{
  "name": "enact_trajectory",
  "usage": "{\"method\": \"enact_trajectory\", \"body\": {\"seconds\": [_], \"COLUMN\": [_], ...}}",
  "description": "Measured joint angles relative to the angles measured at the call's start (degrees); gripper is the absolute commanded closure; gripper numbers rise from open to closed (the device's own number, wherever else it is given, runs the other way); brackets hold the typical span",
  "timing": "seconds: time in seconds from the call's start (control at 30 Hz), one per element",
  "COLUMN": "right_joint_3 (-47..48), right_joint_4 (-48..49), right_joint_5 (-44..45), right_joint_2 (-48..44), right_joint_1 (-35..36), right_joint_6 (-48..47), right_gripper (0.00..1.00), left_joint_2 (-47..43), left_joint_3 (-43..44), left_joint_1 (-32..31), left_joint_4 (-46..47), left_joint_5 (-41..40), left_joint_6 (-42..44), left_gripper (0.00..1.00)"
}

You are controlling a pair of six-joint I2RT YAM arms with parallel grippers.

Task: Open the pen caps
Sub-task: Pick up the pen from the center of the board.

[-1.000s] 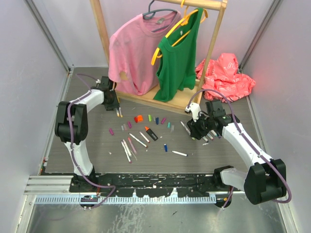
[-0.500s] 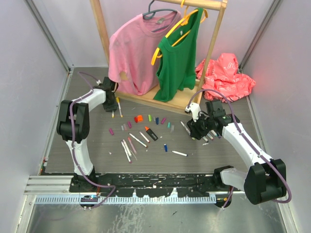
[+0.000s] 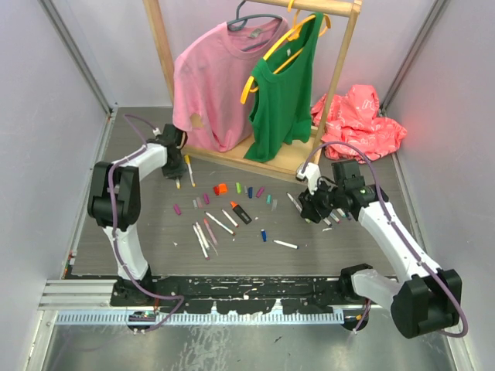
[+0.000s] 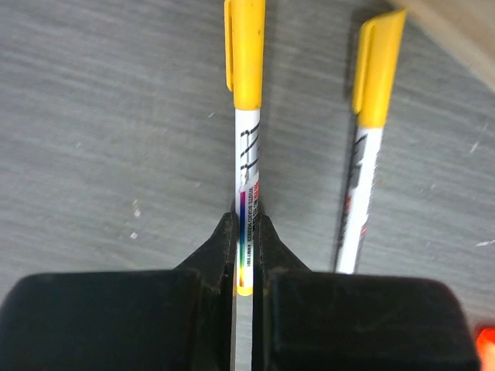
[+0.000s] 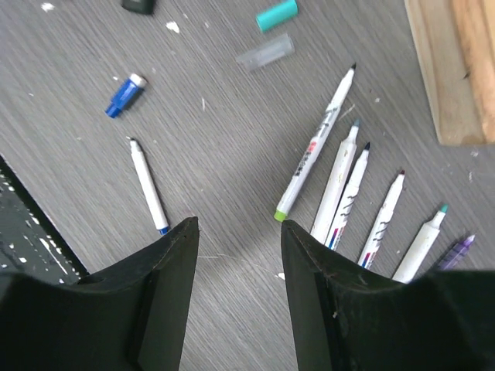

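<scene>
Now your left gripper point(image 4: 246, 226) has drawn back clenched on a marker point(image 4: 247, 166), its yellow cap point(image 4: 245, 54) ahead of the jaws, unpulled. Your right gripper point(image 5: 238, 226) gapes empty.

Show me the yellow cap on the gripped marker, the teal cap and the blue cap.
yellow cap point(image 4: 245, 58): left wrist view, its middle.
teal cap point(image 5: 277, 15): right wrist view, its middle.
blue cap point(image 5: 122, 97): right wrist view, blue body.

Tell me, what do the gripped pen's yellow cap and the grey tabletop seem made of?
The yellow cap on the pen in the left gripper: likely plastic, smooth, uniform colour, moulded clip. Tabletop: matte grey with fine grain streaks, perhaps wood-look laminate; can't be sure.
</scene>
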Motion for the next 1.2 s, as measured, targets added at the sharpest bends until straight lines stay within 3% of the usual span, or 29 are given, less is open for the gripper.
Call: {"method": "enact_trajectory", "body": {"seconds": [0.1, 0.13, 0.17, 0.2, 0.23, 0.37, 0.5, 0.6, 0.7, 0.87, 1.0, 1.07, 1.2], "right_joint_3": [1.6, 2.2, 2.9, 3.7, 4.4, 7.4, 9.8, 5.6, -0.3, -4.7, -6.5, -7.9, -11.5], "right_joint_4": [-0.4, -0.3, -0.1, 0.4, 0.9, 3.6, 7.1, 13.7, 20.3, 33.1, 42.4, 47.1, 58.6], "right_joint_5": [-2.5, -3.2, -4.0, -4.7, -5.5, -9.8, -20.5, -26.5, -30.1, -34.6, -35.6, -35.4, -35.2], "right_joint_2": [-2.0, -2.4, -2.9, -3.2, -3.5, -2.7, 2.0, 2.6, -0.1, -2.7, -2.7, -2.7, -2.7], "right_joint_1": [0.0, 0.0, 0.0, 0.0, 0.0, 0.0, 0.0, 0.0, 0.0, -0.8, -1.1, -1.1, -1.1], "right_joint_6": [-0.4, -0.4, -0.4, -0.3, -0.1, 1.9, 5.5, 10.0, 16.5, 31.1, 40.2, 45.9, 57.9], "right_gripper": [0.45, 0.39, 0.27, 0.06, 0.01, 0.00, 0.01, 0.02, 0.08, 0.08, 0.08, 0.01, 0.00], "left_joint_2": [-3.9, -6.0, -7.8, -10.7, -14.0, -26.7, -39.3, -47.3, -53.5, -58.5, -59.7, -59.8, -58.6], "left_joint_3": [-3.4, -4.7, -5.7, -7.2, -8.9, -15.9, -27.8, -37.6, -47.0, -56.4, -58.2, -58.6, -58.5], "left_joint_1": [0.0, 0.0, 0.0, 0.0, 0.0, 0.0, -0.4, -2.9, -9.2, -21.9, -29.2, -33.3, -40.8], "left_joint_4": [0.1, 0.5, 0.6, 1.1, 1.9, 7.4, 17.7, 26.4, 36.9, 52.7, 61.2, 65.3, 71.6], "left_joint_5": [-0.8, -0.9, -0.8, -0.6, -0.2, 4.5, 13.4, 18.9, 22.0, 21.2, 16.7, 13.4, 7.2], "left_joint_6": [0.5, 0.6, 0.6, 0.6, 0.5, -0.5, -3.5, -6.7, -10.0, -13.7, -14.8, -15.0, -14.4], "left_gripper": [1.00, 1.00, 1.00, 1.00, 1.00, 1.00, 1.00, 1.00, 1.00, 1.00, 1.00, 1.00, 1.00]}}
